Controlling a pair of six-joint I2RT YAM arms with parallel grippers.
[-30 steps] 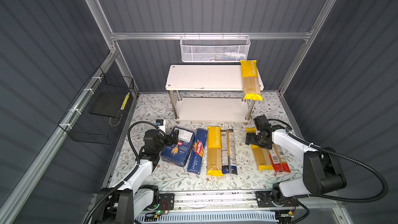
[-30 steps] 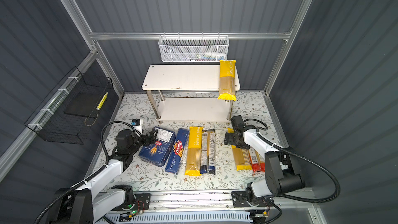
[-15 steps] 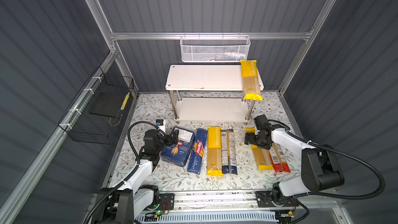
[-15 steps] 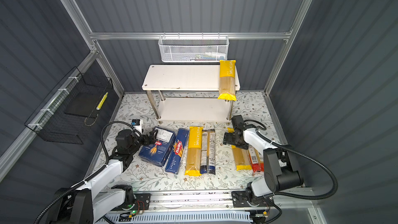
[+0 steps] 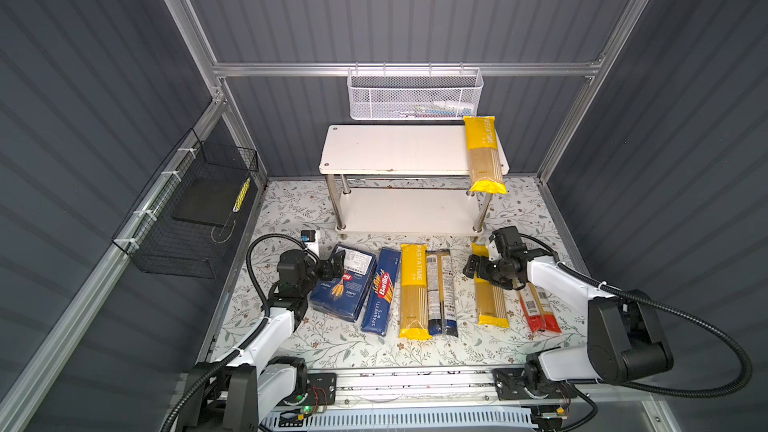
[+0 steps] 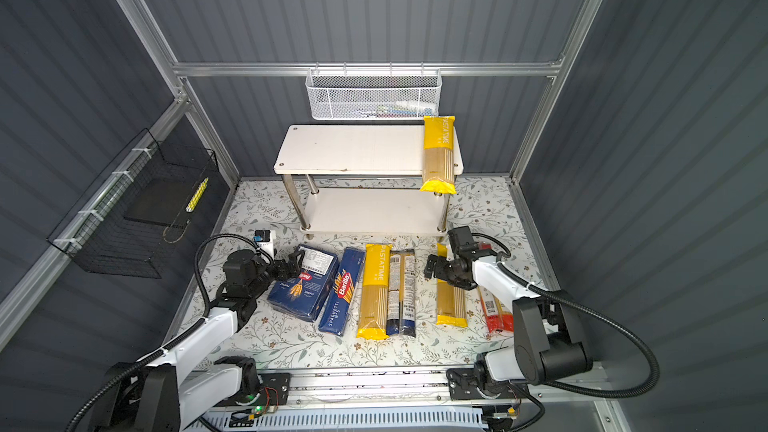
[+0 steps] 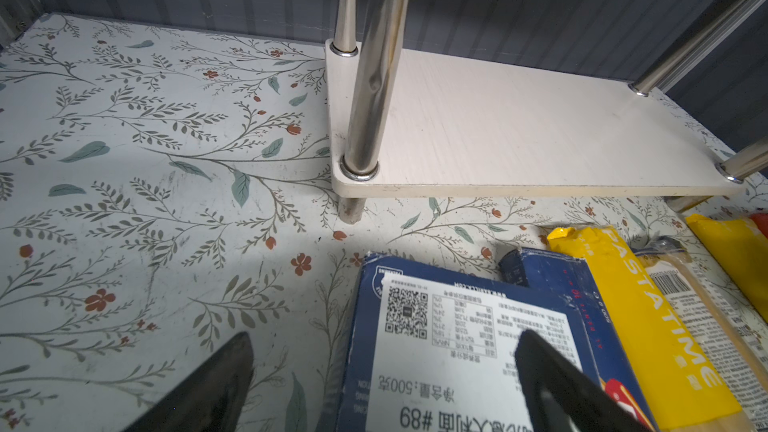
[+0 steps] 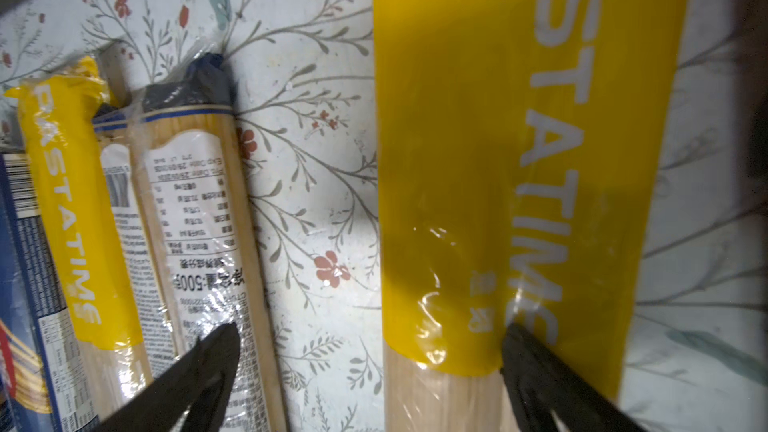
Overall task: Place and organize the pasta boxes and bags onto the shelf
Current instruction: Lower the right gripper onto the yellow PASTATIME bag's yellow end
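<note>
one yellow bag (image 5: 484, 155) lies across shelf (image 5: 395, 151) end, likely leaving room | six packs (image 5: 413, 284) wait on worktop (image 5: 291, 209) | right claw (image 8: 368, 328) wide open, empty, over second yellow bag (image 8: 498, 160) | left claw (image 7: 384, 334) open, empty, at wide box (image 7: 436, 367)

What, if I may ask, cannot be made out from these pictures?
- White mesh basket: its contents are too small and screened by the mesh, in both top views.
- Red bag: its far end is covered by the right arm, in both top views.
- Wide blue box: cut off by the edge of the left wrist view.
- Yellow item in the black wire basket: too small to identify.
</note>
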